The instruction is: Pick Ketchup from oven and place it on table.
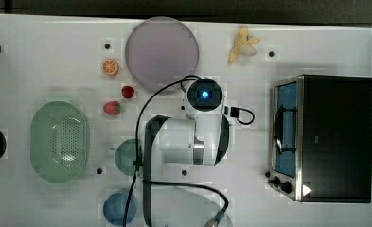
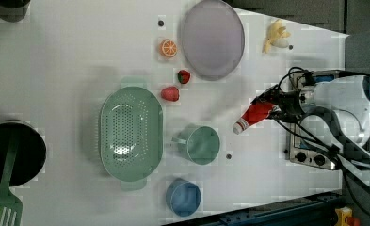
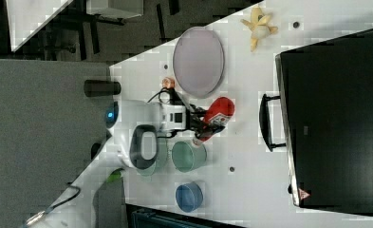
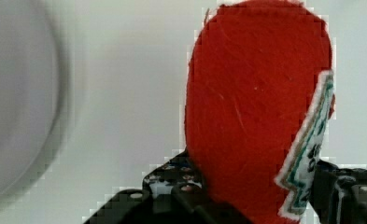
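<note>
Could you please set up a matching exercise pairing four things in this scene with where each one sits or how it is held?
Things:
1. red ketchup bottle with white cap
2. pale green perforated oval colander
3. peeled yellow banana
4. boxy black toaster oven with bluish glass door

Places or states:
A. at the white table's edge on the top view's right
B. lying by a small dark hole near the table's far edge in the top view
C. clamped in the black gripper, off the table
D. resting on the table beside a green cup

Pairs: 1-C, 2-D, 3-B, 4-A
</note>
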`<act>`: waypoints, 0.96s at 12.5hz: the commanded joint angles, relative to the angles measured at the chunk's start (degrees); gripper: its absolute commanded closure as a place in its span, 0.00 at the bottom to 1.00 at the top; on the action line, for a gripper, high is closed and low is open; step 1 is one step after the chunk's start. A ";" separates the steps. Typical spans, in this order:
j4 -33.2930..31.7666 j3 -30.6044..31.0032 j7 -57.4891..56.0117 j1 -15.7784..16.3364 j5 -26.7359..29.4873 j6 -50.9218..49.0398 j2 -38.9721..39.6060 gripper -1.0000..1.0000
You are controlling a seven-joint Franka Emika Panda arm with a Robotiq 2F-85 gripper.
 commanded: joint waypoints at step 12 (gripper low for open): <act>7.15 1.36 1.10 -0.38 4.12 3.03 -15.83 0.00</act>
